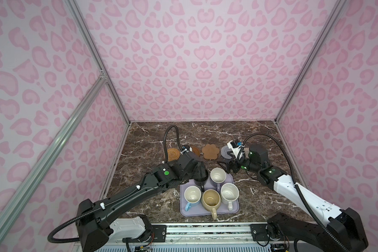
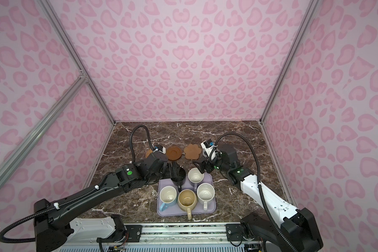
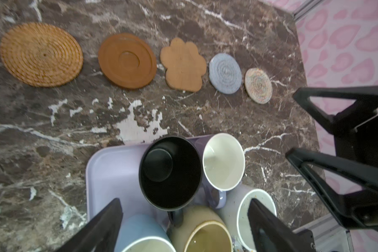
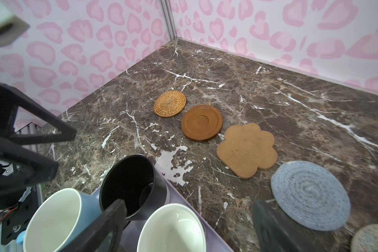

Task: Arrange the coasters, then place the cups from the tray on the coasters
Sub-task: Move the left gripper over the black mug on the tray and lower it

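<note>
Brown, seemingly marble tabletop (image 1: 205,133); pink-spotted walls (image 1: 205,65)

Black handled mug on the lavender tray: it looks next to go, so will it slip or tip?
The black handled mug looks smooth, so a grip may slide. It seems rigid ceramic, probably heavy, and could chip against the lavender mug beside it. Its broad flat bottom suggests little tipping.
</note>
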You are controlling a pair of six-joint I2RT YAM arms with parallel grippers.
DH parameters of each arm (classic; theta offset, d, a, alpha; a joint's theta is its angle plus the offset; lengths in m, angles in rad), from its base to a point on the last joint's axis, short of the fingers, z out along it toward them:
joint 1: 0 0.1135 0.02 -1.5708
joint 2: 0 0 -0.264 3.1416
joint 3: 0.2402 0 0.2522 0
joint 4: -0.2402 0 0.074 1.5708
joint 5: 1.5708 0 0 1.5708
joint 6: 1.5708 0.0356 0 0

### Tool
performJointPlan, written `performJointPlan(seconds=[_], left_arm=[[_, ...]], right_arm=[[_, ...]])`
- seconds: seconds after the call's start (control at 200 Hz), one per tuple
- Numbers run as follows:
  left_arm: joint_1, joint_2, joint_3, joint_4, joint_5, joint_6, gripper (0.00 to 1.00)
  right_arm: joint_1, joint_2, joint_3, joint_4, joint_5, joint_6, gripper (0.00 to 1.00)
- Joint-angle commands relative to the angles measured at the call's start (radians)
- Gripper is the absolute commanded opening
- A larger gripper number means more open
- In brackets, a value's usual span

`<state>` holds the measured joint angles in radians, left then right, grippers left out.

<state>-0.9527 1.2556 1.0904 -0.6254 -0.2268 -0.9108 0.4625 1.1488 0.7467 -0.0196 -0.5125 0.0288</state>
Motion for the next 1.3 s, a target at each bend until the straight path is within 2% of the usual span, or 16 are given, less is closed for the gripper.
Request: performJointPlan(seconds=[0.0, 0.09, 0.21, 0.505, 0.935, 1.085, 1.295], left_arm=[[-0.026, 0.042, -0.002, -0.041, 0.032, -0.105, 0.86], [-0.047, 0.089, 0.004, -0.049, 0.037, -0.147, 0.80], [-0.066, 0.127, 0.041, -0.107, -0.012, -0.186, 0.75], [-0.086, 0.187, 0.043, -0.093, 0.022, -0.216, 0.62], [-0.113, 0.320, 0.104, -0.140, -0.008, -0.208, 0.57], [-0.136, 0.373, 0.146, -0.190, -0.063, -0.210, 0.56], [-0.146, 0.324, 0.139, -0.203, -0.115, -0.224, 0.53]], right_arm=[[0.002, 0.015, 0.038, -0.039, -0.037, -0.040, 0.92], [0.002, 0.007, 0.042, -0.049, -0.037, -0.046, 0.92], [0.003, -0.004, 0.029, -0.052, -0.014, -0.063, 0.92], [0.002, 0.017, 0.032, -0.063, 0.050, -0.066, 0.92], [-0.003, 0.026, 0.025, -0.056, 0.111, -0.066, 0.91], [-0.010, 0.022, 0.021, -0.059, 0.124, -0.063, 0.91], [-0.021, 0.018, -0.005, -0.033, 0.148, -0.049, 0.92]])
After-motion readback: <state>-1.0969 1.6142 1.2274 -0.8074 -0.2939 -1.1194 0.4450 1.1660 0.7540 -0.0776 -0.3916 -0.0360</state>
